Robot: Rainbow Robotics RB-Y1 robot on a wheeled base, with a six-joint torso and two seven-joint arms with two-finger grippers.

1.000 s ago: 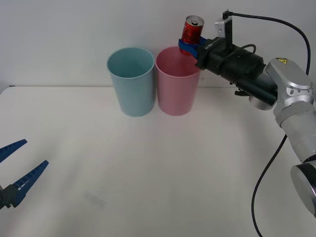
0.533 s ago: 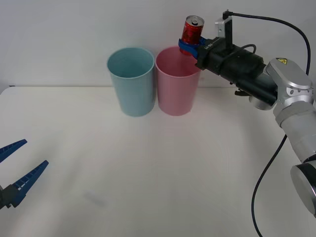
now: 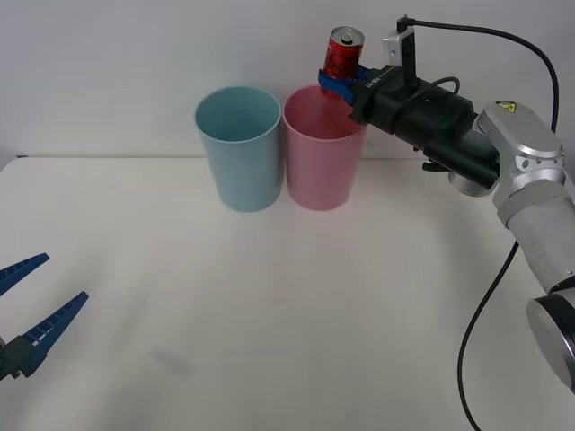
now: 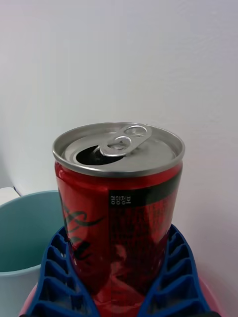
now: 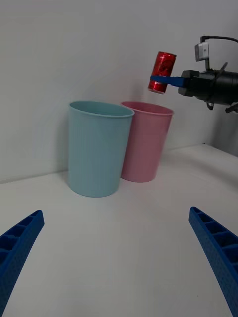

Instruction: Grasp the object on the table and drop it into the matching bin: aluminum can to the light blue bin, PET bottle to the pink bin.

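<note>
While clamping its blue fingers around the aluminum can (image 3: 343,55), the right gripper (image 3: 340,83) is holding it upright in the air above the pink bin (image 3: 321,160), beside the light blue bin (image 3: 239,148). The left gripper (image 3: 29,311) is hovering spread wide and empty-handed over the table (image 3: 269,314).

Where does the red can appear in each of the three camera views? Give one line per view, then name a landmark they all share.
Front view: aluminum can, top centre, held by the right hand above the pink bin.
Right wrist view: can central, between blue fingers.
Left wrist view: can upper right, above the pink bin.
Shared landmark: light blue bin.
</note>
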